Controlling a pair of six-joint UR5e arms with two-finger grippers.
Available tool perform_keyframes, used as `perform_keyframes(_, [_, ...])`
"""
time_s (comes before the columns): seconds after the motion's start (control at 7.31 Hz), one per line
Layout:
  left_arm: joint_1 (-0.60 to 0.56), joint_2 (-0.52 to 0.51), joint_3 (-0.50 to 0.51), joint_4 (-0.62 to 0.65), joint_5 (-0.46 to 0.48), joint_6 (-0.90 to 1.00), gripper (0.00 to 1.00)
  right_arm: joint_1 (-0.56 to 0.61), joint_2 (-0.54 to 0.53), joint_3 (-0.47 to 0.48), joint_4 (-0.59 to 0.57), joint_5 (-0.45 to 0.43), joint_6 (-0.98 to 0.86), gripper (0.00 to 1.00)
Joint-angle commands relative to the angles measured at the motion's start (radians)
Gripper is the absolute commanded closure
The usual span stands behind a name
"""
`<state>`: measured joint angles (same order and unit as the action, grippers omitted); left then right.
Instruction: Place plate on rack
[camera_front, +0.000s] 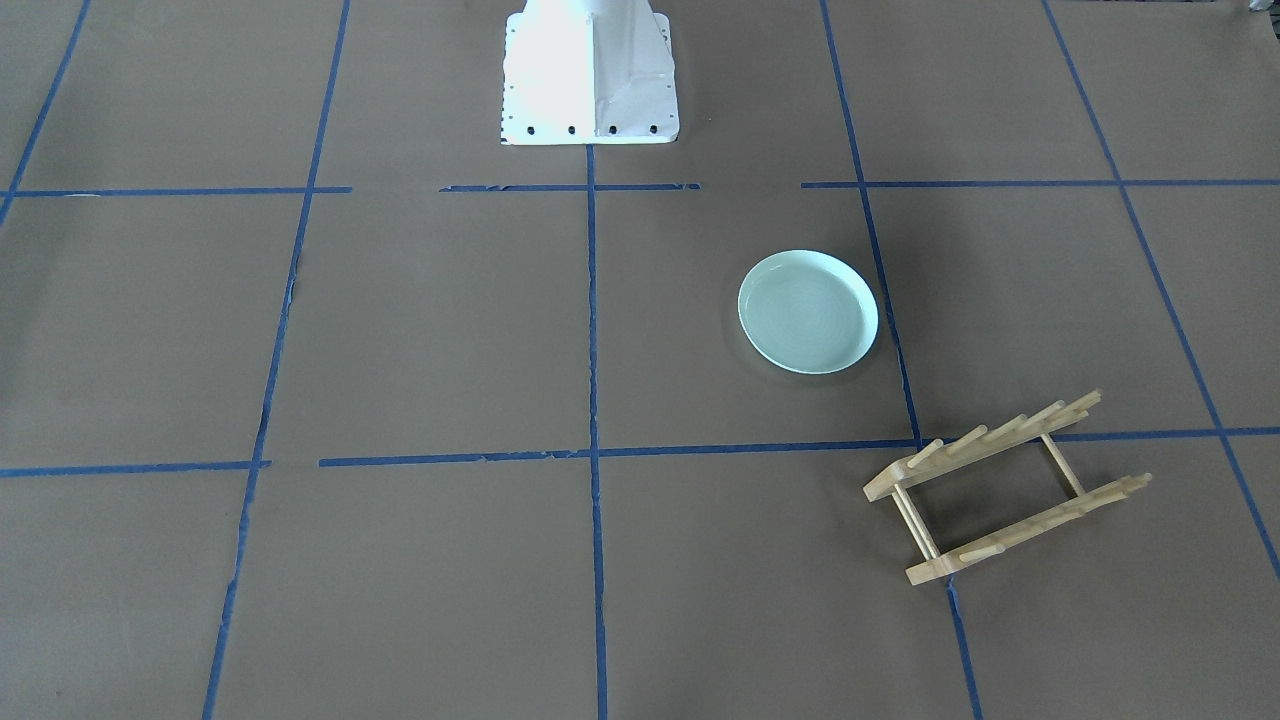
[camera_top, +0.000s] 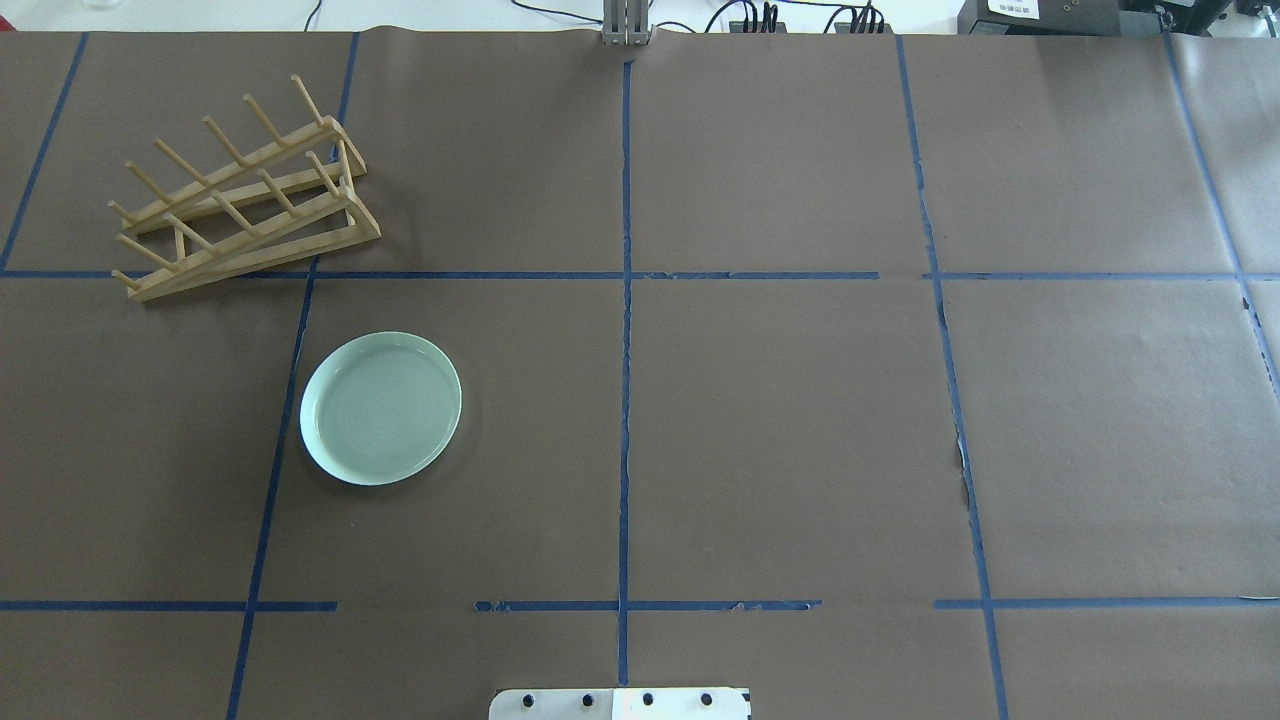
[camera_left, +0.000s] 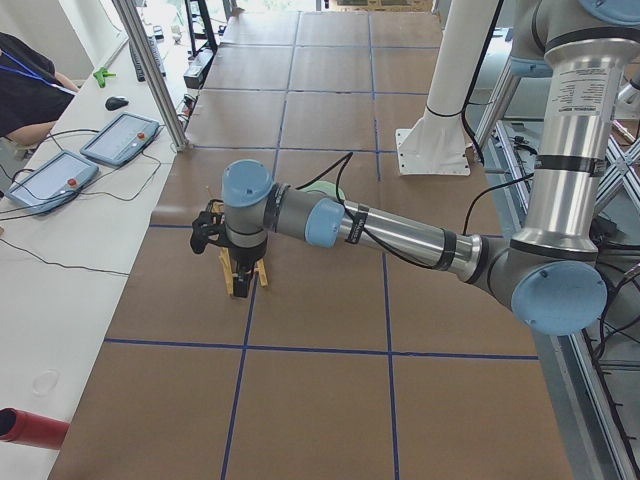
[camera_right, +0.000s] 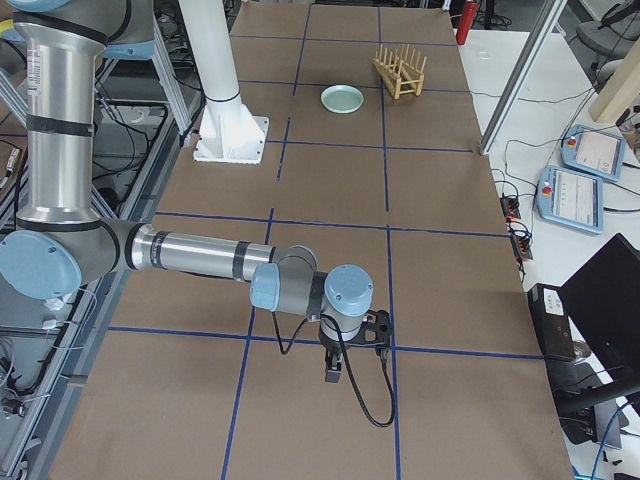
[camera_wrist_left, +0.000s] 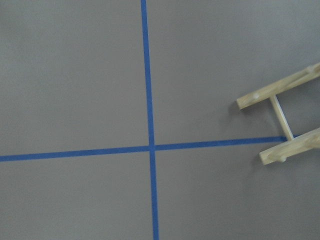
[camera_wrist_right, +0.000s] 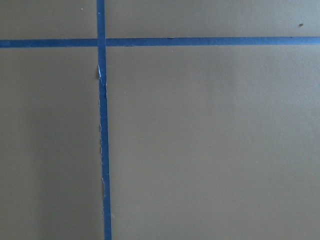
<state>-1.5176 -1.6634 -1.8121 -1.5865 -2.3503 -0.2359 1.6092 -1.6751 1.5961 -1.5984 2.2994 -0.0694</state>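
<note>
Brown paper (camera_top: 780, 430) covers the whole worktop, and strips of blue tape (camera_top: 624, 400), frayed and broken in places, divide it into a grid of large rectangles. In the overhead view the round pale mint-green plate (camera_top: 381, 408) lies flat and face up at about 9 o'clock from the worktop's middle, just beside a tape line, with nothing touching it. The small light-wood peg rack (camera_top: 245, 195) stands at 11 o'clock from the plate, near it but apart, set askew across a tape crossing with its pegs up and no plate in it. The white pedestal base (camera_front: 588, 75) sits at the robot's edge of the worktop.

The left hand (camera_left: 241, 262) hangs over the paper close to the rack's end; the left wrist view catches the ends of the rack's rails at 3 o'clock. The right hand (camera_right: 334, 368) hovers over bare paper, well apart from both things. I cannot tell whether either hand is open or closed.

Beyond the worktop's far side runs a white bench (camera_left: 60, 250) with two grey touch-screen pendants (camera_left: 120, 138), cables, and a seated person in a dark top (camera_left: 25, 85).
</note>
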Motion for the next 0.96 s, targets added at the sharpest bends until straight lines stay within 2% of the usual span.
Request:
perform_keyframes(0.0, [0.130,-0.022,-0.149,0.005,0.016,-0.224,0.00,0.000,0.000,-0.001,-0.001,0.000,0.000,0.00])
perform_keyframes(0.27, [0.299,-0.144,-0.196,0.008,0.032,-0.491,0.00,0.000,0.000,0.001,0.000,0.000,0.000,0.00])
perform_keyframes(0.41, [0.415,-0.213,-0.197,0.013,0.105,-0.608,0.00,0.000,0.000,0.001,-0.001,0.000,0.000,0.00])
perform_keyframes(0.68, [0.607,-0.385,-0.165,0.187,0.215,-0.698,0.00,0.000,0.000,0.001,-0.001,0.000,0.000,0.00])
perform_keyframes(0.82, [0.681,-0.413,-0.161,0.209,0.253,-0.774,0.00,0.000,0.000,0.001,0.000,0.000,0.000,0.00])
